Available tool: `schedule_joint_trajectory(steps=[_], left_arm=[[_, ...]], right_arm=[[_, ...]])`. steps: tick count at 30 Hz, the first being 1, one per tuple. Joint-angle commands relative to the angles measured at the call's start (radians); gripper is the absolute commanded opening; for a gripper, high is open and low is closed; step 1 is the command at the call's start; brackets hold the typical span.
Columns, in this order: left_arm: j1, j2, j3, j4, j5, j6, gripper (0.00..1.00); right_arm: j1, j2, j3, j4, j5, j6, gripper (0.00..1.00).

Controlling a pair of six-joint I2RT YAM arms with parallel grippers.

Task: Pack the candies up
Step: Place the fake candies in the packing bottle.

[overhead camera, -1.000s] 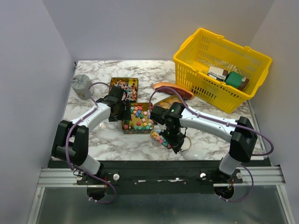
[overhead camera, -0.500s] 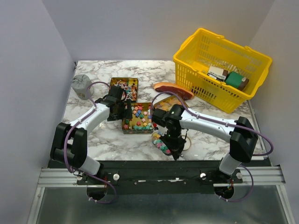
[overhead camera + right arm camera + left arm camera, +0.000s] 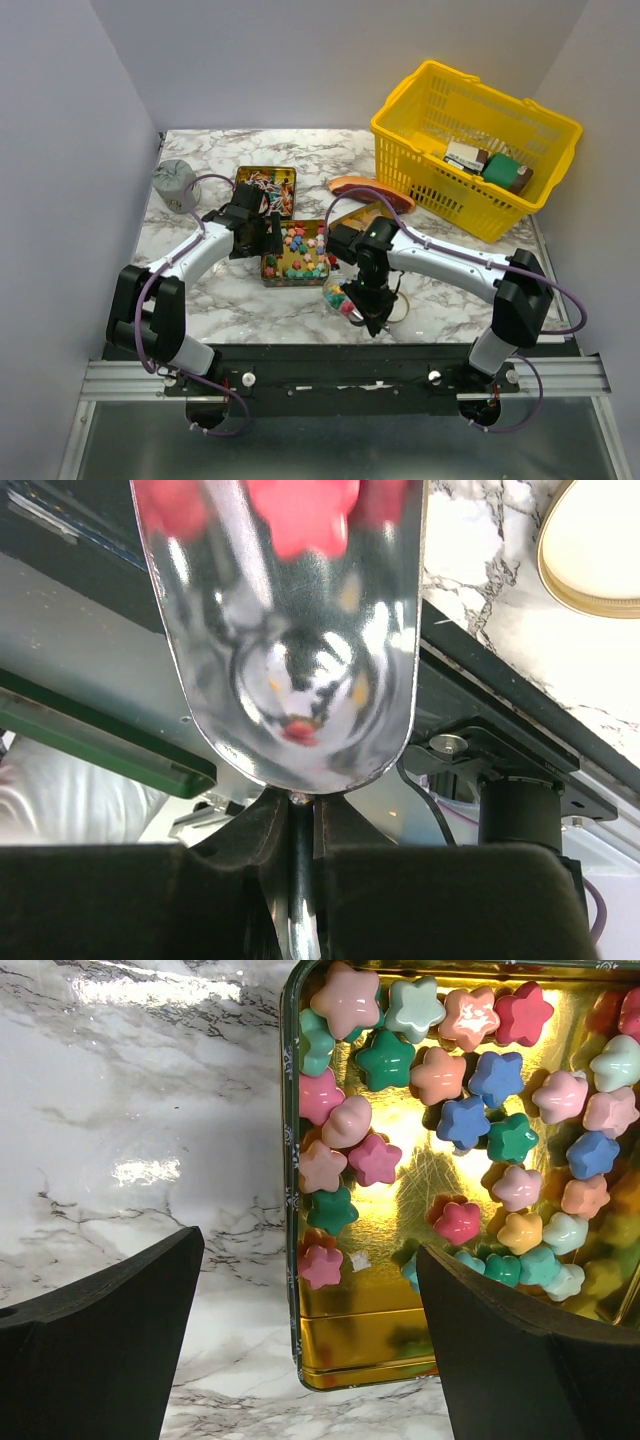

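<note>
1. While the left gripper (image 3: 305,1260) hangs with jaws released, one finger over the bench (image 3: 130,1110) and one over a gold tin (image 3: 350,1345), pastel star candies (image 3: 460,1120) lie loose inside that tin.
2. The right gripper (image 3: 295,845) has its jaws clenched on the handle of a steel scoop (image 3: 290,680), whose long axis runs straight out from them. Red pieces show at its bowl.

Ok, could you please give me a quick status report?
Left gripper open over tin corner. Right gripper shut on scoop, red candies in it. Star candies in tin. Round lid beside scoop.
</note>
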Motion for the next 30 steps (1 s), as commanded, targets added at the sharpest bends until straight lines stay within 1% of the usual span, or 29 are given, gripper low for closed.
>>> schedule_joint_trajectory(steps=[1,9,12,16,19,21,24,25,28,29,30], left_arm=[[0.001,-0.026,-0.007,0.008,-0.02,0.001,0.99],[0.001,-0.07,-0.027,0.042,-0.031,-0.002,0.99],[0.001,-0.089,-0.035,0.056,-0.029,-0.002,0.99],[0.001,-0.125,-0.047,0.074,-0.026,-0.002,0.99],[0.001,-0.17,-0.07,0.114,-0.005,0.007,0.99],[0.001,-0.194,-0.087,0.145,0.006,0.009,0.99],[0.001,-0.23,-0.099,0.176,0.006,0.017,0.99],[0.001,-0.245,-0.107,0.18,0.006,0.02,0.99],[0.001,-0.265,-0.116,0.191,-0.002,0.018,0.99],[0.001,-0.265,-0.116,0.188,-0.006,0.02,0.99],[0.001,-0.263,-0.116,0.186,-0.012,0.021,0.99]], right_arm=[[-0.004,-0.038,0.045,-0.185,0.029,0.024,0.01],[-0.004,-0.097,0.114,-0.179,0.066,0.064,0.01],[-0.004,-0.094,0.094,-0.173,0.058,0.064,0.01],[-0.004,-0.112,0.077,-0.15,0.105,0.058,0.01],[-0.002,-0.132,0.114,-0.088,0.159,0.026,0.01],[-0.002,-0.149,0.123,-0.018,0.188,0.006,0.01],[-0.004,-0.143,0.134,0.053,0.248,-0.033,0.01],[-0.002,-0.131,0.146,0.068,0.276,-0.051,0.01],[-0.002,-0.089,0.177,0.151,0.294,-0.097,0.01],[-0.004,-0.06,0.203,0.162,0.294,-0.114,0.01],[-0.002,-0.027,0.238,0.128,0.328,-0.12,0.01]])
